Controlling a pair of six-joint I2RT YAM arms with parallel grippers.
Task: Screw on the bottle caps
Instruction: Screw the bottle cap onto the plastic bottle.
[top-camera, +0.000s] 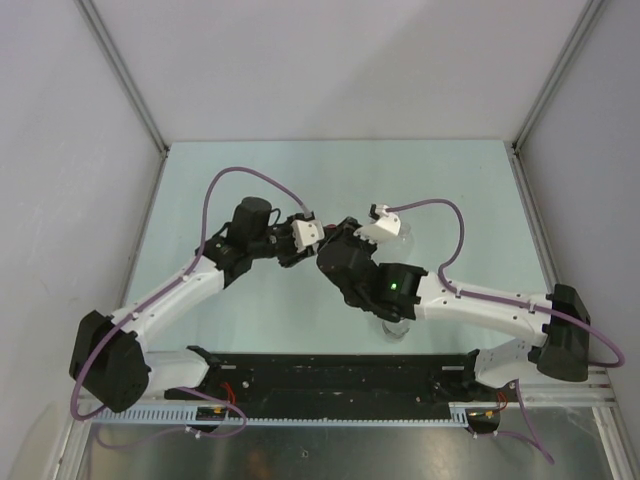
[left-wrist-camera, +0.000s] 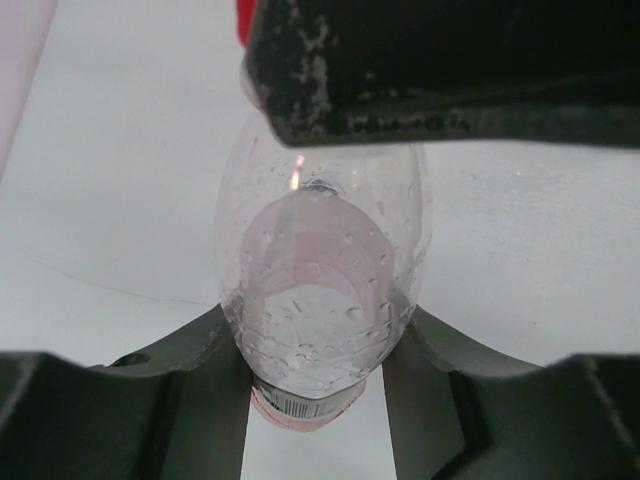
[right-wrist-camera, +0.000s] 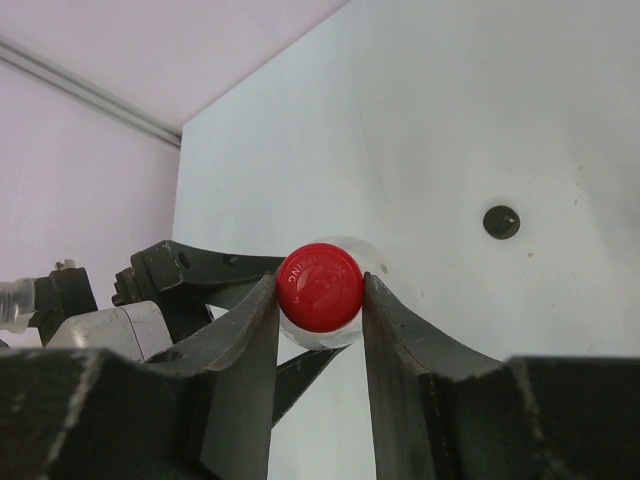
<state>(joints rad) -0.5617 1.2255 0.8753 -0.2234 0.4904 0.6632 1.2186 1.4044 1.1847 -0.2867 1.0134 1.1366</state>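
Note:
My left gripper (left-wrist-camera: 318, 335) is shut on the body of a clear bottle (left-wrist-camera: 320, 250), which has a red-and-white label at its lower end. My right gripper (right-wrist-camera: 320, 290) is shut on the red cap (right-wrist-camera: 319, 287), which sits at the mouth of that same bottle. A sliver of the red cap (left-wrist-camera: 243, 22) shows beside the right gripper's dark finger (left-wrist-camera: 450, 70) across the top of the left wrist view. In the top view the left gripper (top-camera: 312, 238) and right gripper (top-camera: 335, 248) meet over the table's middle and hide the bottle. A black cap (right-wrist-camera: 501, 221) lies loose on the table.
A second clear bottle (top-camera: 398, 233) shows just behind the right wrist. Another clear bottle (top-camera: 394, 327) shows partly under the right forearm. Grey walls close the pale green table (top-camera: 250, 170) on three sides, and the arm bases sit along its near edge.

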